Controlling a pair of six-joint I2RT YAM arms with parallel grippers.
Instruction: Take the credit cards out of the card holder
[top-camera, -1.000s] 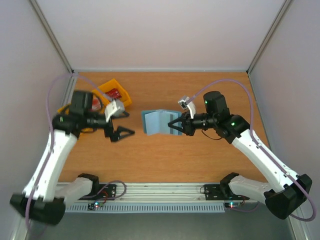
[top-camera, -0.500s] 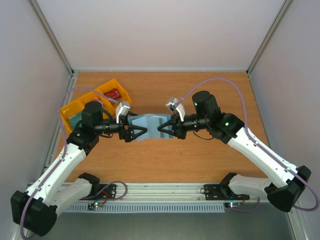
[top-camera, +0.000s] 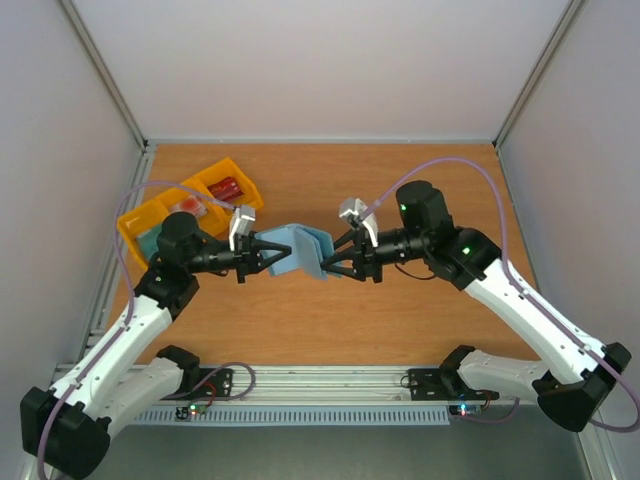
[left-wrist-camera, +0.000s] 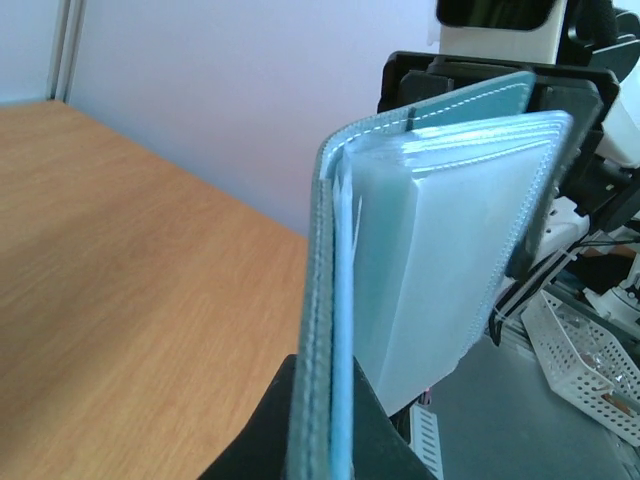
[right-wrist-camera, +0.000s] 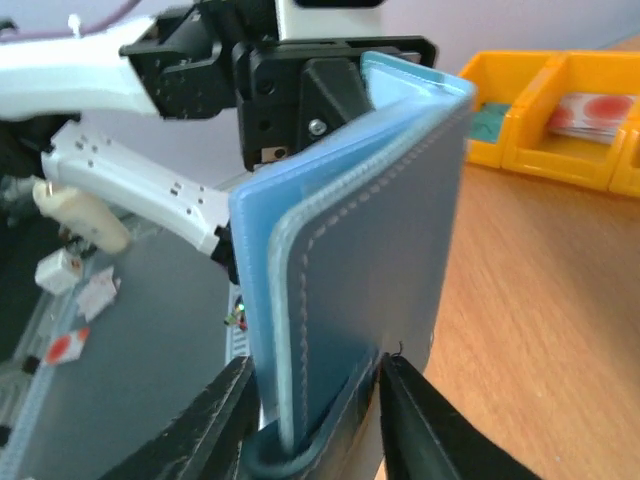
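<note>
The left gripper (top-camera: 266, 256) is clamping tight on the card holder (top-camera: 300, 250), its jaws pressed closed over the edge that is facing the yellow tray (top-camera: 248, 198); the slate-blue wallet is sitting just to the right of the tray, near it but not touching it, and it appears to be hanging clear of the wooden table (top-camera: 400, 330).

The right gripper (top-camera: 330, 260) is reaching in from the side away from the tray; its jaws are standing parted, and its two dark fingers (right-wrist-camera: 215, 420) are straddling the wallet's far edge, one on each outer face (whether they are pressing on the cover is hard to say, though a thin dark gap is showing beside one of them).

The wallet is standing on edge and gaping a little; in the left wrist view its clear plastic sleeves (left-wrist-camera: 450, 250) are fanning out from the spine, and I cannot tell whether any card is sitting inside them.

In the tray itself, a pinkish-red card (right-wrist-camera: 590, 112) is lying in one compartment; a teal-green card (right-wrist-camera: 490, 122) is lying in the compartment next to it; something red (top-camera: 226, 187) is showing in the compartment farthest from the arms' bases, too small to name.
</note>
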